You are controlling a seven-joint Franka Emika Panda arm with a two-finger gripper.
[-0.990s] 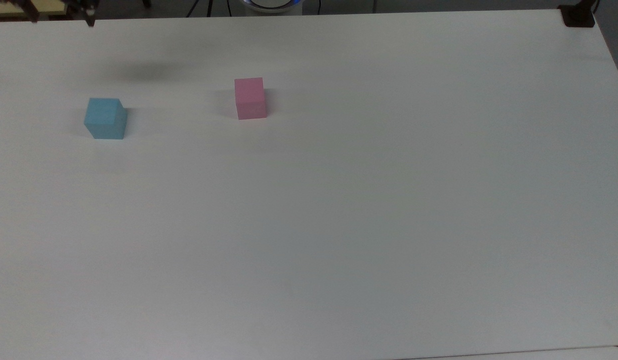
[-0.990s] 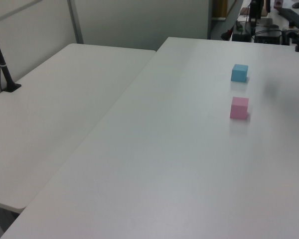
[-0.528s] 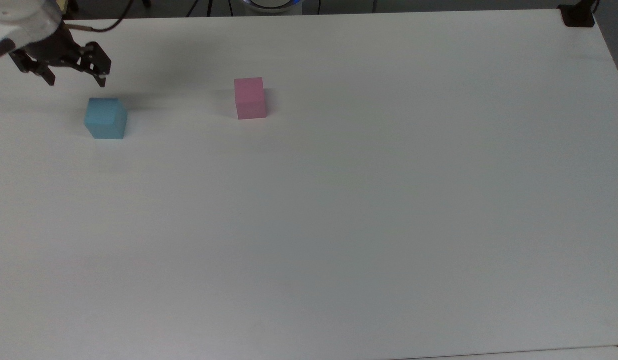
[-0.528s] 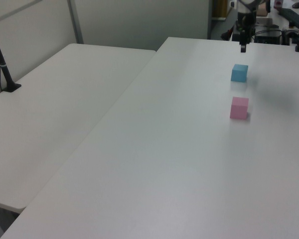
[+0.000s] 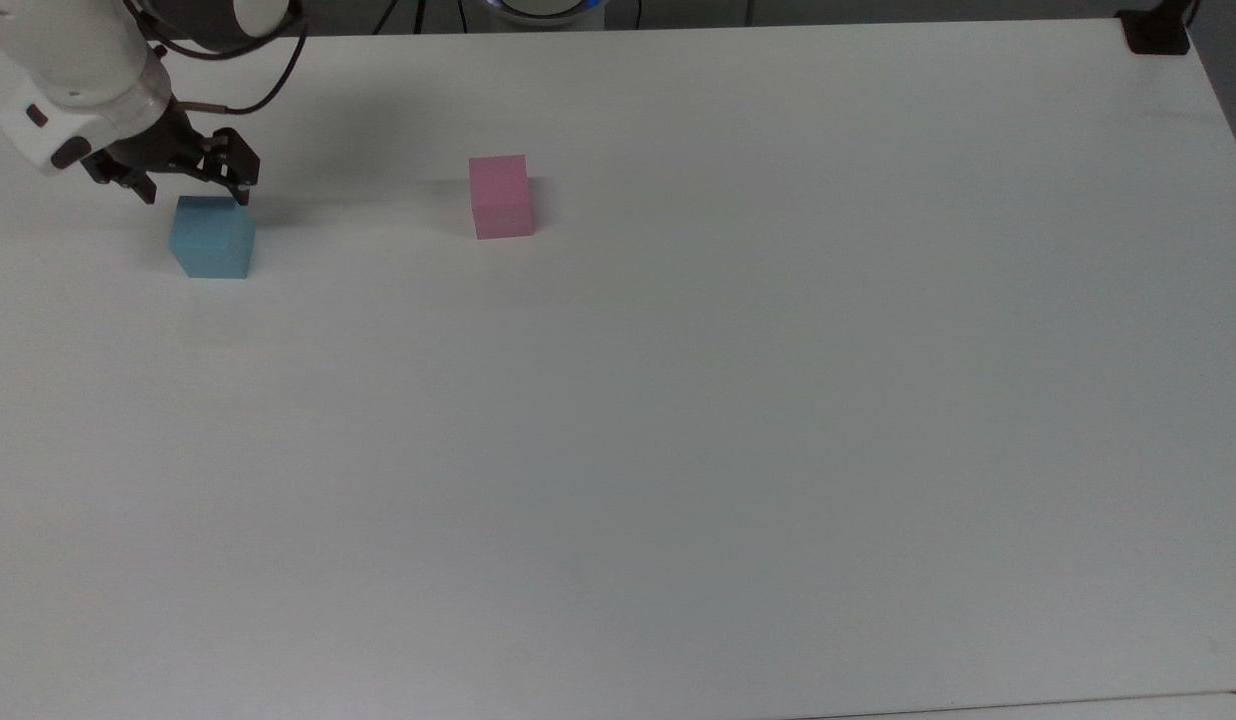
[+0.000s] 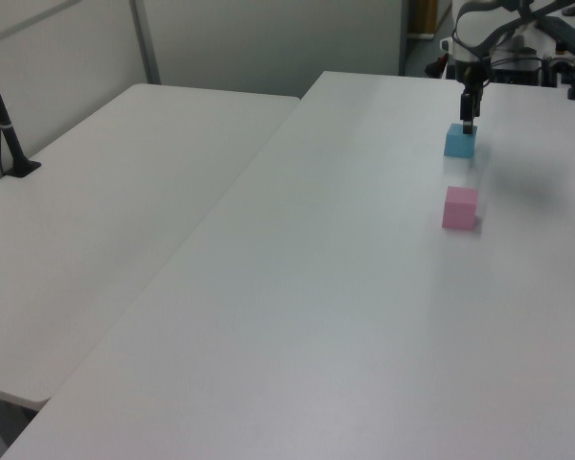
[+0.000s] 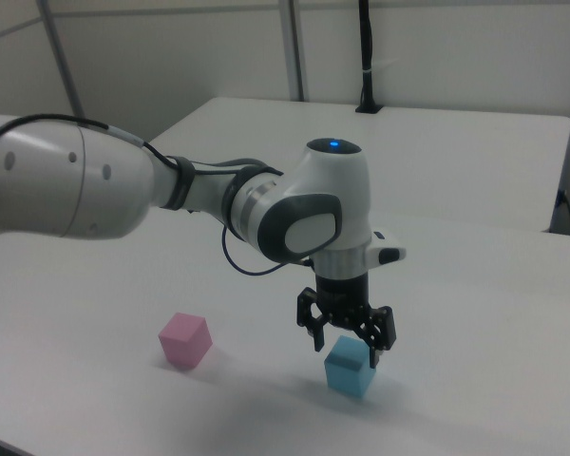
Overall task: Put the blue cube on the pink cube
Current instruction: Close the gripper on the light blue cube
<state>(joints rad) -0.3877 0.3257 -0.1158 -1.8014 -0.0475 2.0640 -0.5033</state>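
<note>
A white table (image 5: 678,450) fills nearly the whole top view and carries both cubes; in the left view a second white table (image 6: 105,211) adjoins it at the frame's left, with a black post (image 6: 5,125) standing at that table's far left edge. The white robot arm (image 7: 123,190) enters the right view from the left edge and bends down toward centre frame; in the top view it occupies the upper left corner. At its end the black gripper (image 7: 346,342) points straight down, its two fingers spread wide with nothing between them, the tips hanging just above the blue cube (image 7: 351,368); whether they touch its top face cannot be told. In the top view the gripper (image 5: 195,195) sits at the upper edge of the blue cube (image 5: 211,237), in the upper left of the frame; in the left view the gripper (image 6: 469,125) appears as one dark vertical bar directly over the blue cube (image 6: 459,142) in the upper right. The blue cube rests on the table, upright. The pink cube (image 5: 501,196) stands well apart from it, toward upper centre in the top view, lower left of centre in the right view (image 7: 185,341), and below the blue cube in the left view (image 6: 460,208).
</note>
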